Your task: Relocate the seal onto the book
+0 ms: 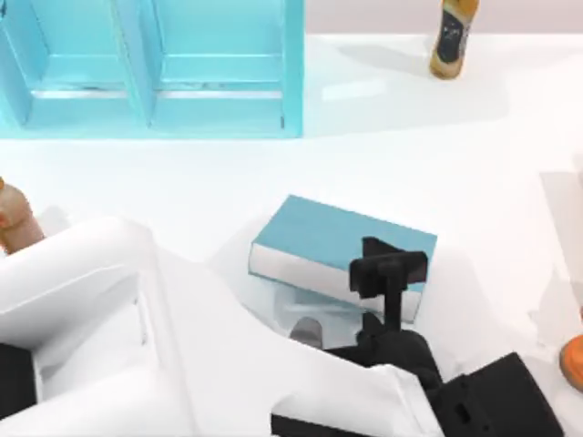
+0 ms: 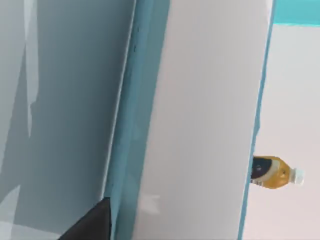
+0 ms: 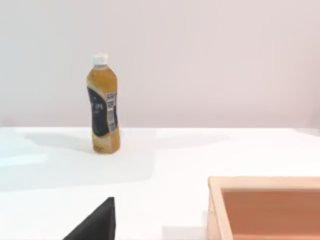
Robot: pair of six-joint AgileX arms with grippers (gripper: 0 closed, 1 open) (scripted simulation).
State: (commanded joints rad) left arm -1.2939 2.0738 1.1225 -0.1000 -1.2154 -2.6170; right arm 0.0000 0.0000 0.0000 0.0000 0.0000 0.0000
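White table [image 1: 474,182]: carries all items listed below

Left arm [image 1: 109,309]: white body, reaches in from the table's near left corner towards the book

Shelf unit [image 1: 219,109]: light blue, stands behind the book to the left, well apart from it

Book [image 1: 328,232]: teal-blue cover, white page edges, lies tilted near the table's centre. In the left wrist view its teal edge [image 2: 125,125] runs close to the camera

Box [image 3: 270,205]: pale orange, open-topped, seen in the right wrist view

Amber bottle [image 1: 453,36]: upright, white cap, dark label, behind the book to the right, well apart from it. A second brown bottle [image 1: 14,218] stands at the table's left edge, level with the book

Left gripper [image 1: 390,273]: black, positioned over the book's near right corner. Open, closed or gripping: cannot tell

Right gripper [image 3: 97,222]: away from the book, facing the amber bottle and the box. State: cannot tell

Seal: location relative to the book cannot be told
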